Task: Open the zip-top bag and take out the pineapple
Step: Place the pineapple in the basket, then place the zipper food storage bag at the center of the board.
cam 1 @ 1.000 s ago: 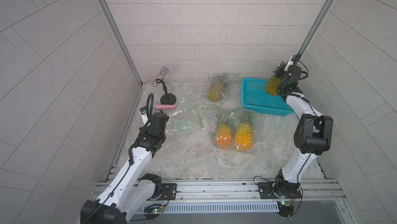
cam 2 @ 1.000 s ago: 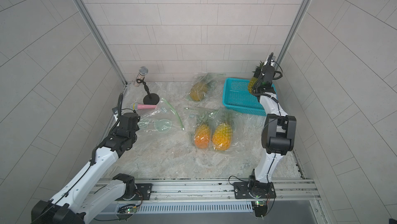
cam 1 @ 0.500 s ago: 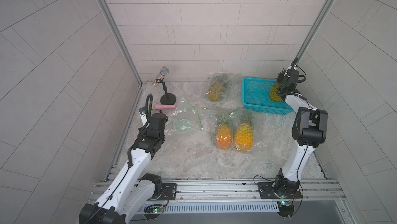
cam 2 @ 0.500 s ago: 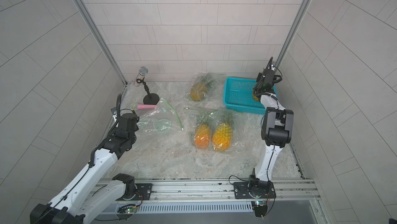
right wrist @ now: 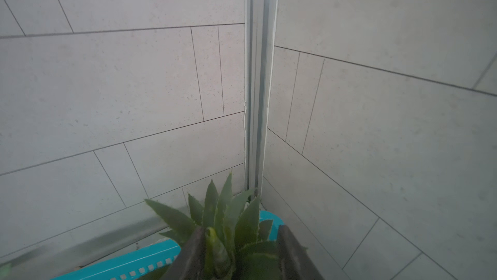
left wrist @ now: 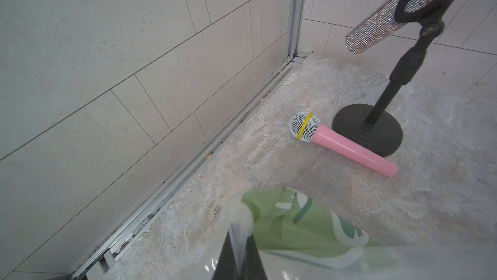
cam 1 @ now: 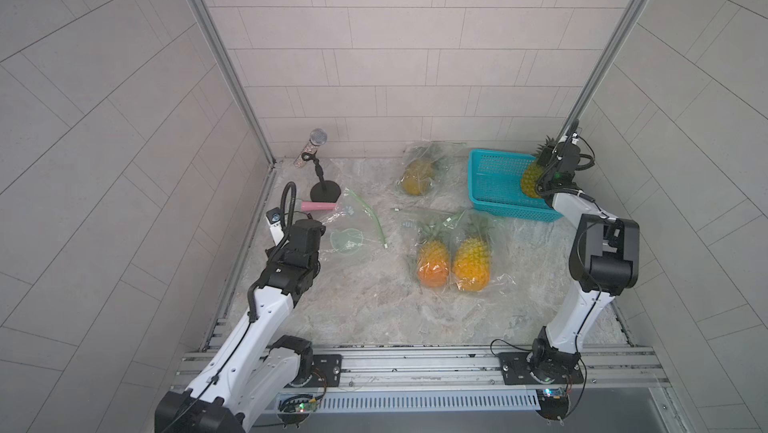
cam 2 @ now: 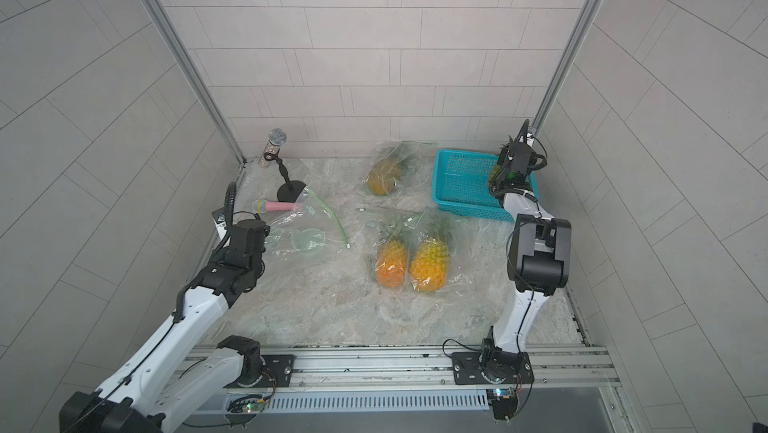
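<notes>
The pineapple (cam 1: 528, 181) is shown inside the teal basket (cam 1: 498, 210) at the far right corner of the desk (cam 1: 374, 310). Its leafy crown is flanked by the parted fingers of the right tool (right wrist: 240, 229), which is released. The empty zip-top bag (cam 1: 353, 237) is spread flat near a pink microphone (left wrist: 344, 144), and one edge of it is pinched in the clenched left tool (left wrist: 239, 241).
</notes>
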Controlling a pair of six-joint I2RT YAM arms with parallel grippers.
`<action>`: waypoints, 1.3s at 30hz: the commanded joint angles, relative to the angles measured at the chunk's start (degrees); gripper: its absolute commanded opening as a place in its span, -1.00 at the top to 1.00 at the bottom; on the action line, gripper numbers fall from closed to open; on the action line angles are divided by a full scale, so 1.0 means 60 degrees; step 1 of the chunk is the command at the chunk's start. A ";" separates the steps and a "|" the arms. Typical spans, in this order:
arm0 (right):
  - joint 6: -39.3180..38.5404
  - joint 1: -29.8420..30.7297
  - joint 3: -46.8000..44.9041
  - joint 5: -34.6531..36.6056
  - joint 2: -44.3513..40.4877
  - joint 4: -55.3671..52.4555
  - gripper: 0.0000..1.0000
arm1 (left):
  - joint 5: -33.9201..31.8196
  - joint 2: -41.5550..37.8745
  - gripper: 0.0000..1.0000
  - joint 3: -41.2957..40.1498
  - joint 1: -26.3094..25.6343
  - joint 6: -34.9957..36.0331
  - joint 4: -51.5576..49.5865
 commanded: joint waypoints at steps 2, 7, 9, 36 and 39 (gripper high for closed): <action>0.0281 0.0090 -0.0501 -0.0119 -0.1304 0.0024 -0.08 | -0.0956 0.0169 1.00 -0.0097 0.0155 -0.0156 -0.0234; 0.0320 0.0476 -0.1159 -0.0083 -0.2529 -0.0629 -0.19 | -0.1673 0.0297 1.00 -0.0084 0.0470 -0.0553 -0.0789; 0.0347 0.0690 -0.1406 -0.0069 -0.2997 -0.1001 -0.21 | -0.2042 0.0287 1.00 -0.0104 0.0515 -0.0805 -0.1112; 0.1469 0.5113 -0.2371 -0.4136 -0.5282 -0.7079 -0.24 | 0.2855 -0.1549 -0.96 0.1146 0.0734 0.0137 -0.1659; 0.1403 0.5630 -0.2159 -0.4554 -0.4756 -0.7418 -0.21 | 0.5104 -0.1423 -0.95 0.1333 0.0631 0.0009 -0.1445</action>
